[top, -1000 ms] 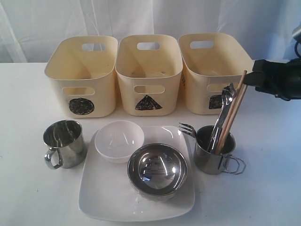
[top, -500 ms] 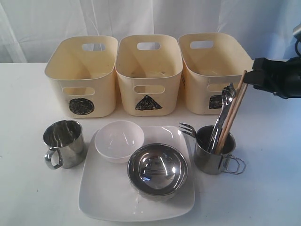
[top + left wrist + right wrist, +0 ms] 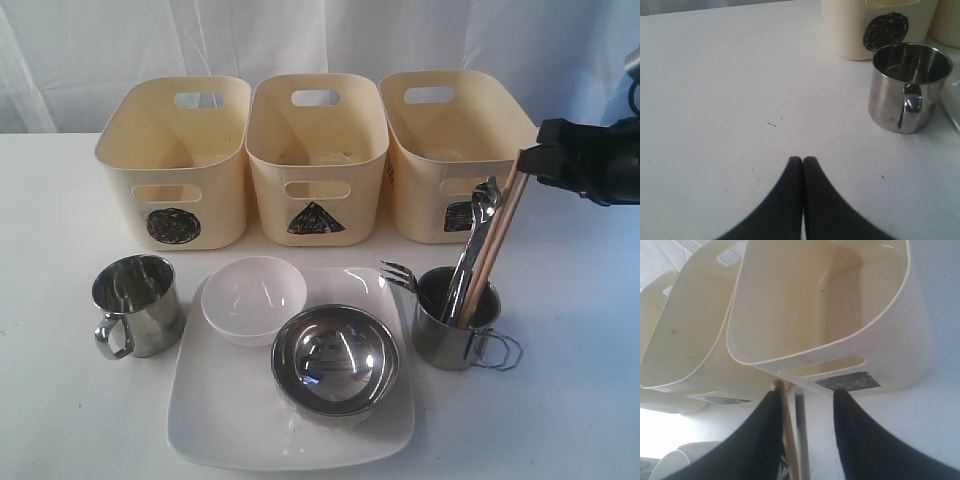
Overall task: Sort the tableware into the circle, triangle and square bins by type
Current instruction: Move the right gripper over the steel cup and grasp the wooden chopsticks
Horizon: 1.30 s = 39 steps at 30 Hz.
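"Where are the wooden chopsticks [image 3: 497, 228]?"

"Standing in the right-hand steel mug [image 3: 452, 330], with the metal cutlery [image 3: 472, 245] packed in beside them. Their long axis runs steeply upward, and the tops lean off to the right, up by the front corner of the square bin [image 3: 450, 150]. A fork [image 3: 398, 274] pokes its tines out the other way, over the corner of the square white plate [image 3: 230, 425]."

"And the right gripper [image 3: 807, 392]?"

"Fingers spread apart, hovering right at the chopsticks' upper ends. From its own camera, both chopstick tips show in the gap, close to one finger. I can't tell whether anything touches."

"The left gripper [image 3: 802, 161]?"

"Fingers pressed together with nothing between them, low over the bare table [image 3: 715, 100]. The other steel mug [image 3: 907, 87] stands apart from it, handle turned toward that camera, in front of the circle bin [image 3: 860, 30]."

"How much room is there?"

"The bins sit side by side along the back, the triangle bin [image 3: 317, 150] in the middle, all with open mouths. Only a narrow strip of table separates them from the plate. The plate carries the small white bowl [image 3: 254, 297] and the steel bowl [image 3: 335, 360], close together. The right mug stands just beside the plate's right edge. Open table lies right of that mug and left of the other one."
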{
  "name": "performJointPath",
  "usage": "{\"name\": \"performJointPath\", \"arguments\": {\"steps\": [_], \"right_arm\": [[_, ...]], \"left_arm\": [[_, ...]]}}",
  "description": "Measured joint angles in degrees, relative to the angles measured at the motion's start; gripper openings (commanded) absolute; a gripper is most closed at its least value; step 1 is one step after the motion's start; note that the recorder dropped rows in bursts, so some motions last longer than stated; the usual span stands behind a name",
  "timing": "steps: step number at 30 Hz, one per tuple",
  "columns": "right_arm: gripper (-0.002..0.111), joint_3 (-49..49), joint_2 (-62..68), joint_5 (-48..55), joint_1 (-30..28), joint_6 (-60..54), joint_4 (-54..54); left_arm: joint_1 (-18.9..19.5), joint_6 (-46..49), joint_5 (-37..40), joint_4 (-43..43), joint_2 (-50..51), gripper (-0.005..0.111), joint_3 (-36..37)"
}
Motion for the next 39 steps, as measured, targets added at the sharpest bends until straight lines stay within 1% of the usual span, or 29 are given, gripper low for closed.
{"name": "performJointPath", "arguments": {"steps": [7, 11, 18, 28, 39], "right_arm": [[0.011, 0.00, 0.00, -0.34, 0.86, -2.41, 0.00], [0.005, 0.00, 0.00, -0.34, 1.21, -2.86, 0.00], [0.000, 0.00, 0.00, -0.35, 1.21, -2.97, 0.45], [0.000, -0.14, 0.00, 0.85, 1.21, -3.08, 0.25], [0.000, -0.50, -1.79, 1.08, 1.21, -3.08, -2.50]], "left_arm": [[0.00, 0.00, 0.00, 0.00, 0.00, 0.000, 0.00], [0.00, 0.00, 0.00, 0.00, 0.00, 0.000, 0.00], [0.00, 0.00, 0.00, 0.00, 0.00, 0.000, 0.00], [0.00, 0.00, 0.00, 0.00, 0.00, 0.000, 0.00], [0.00, 0.00, 0.00, 0.00, 0.00, 0.000, 0.00]]}}
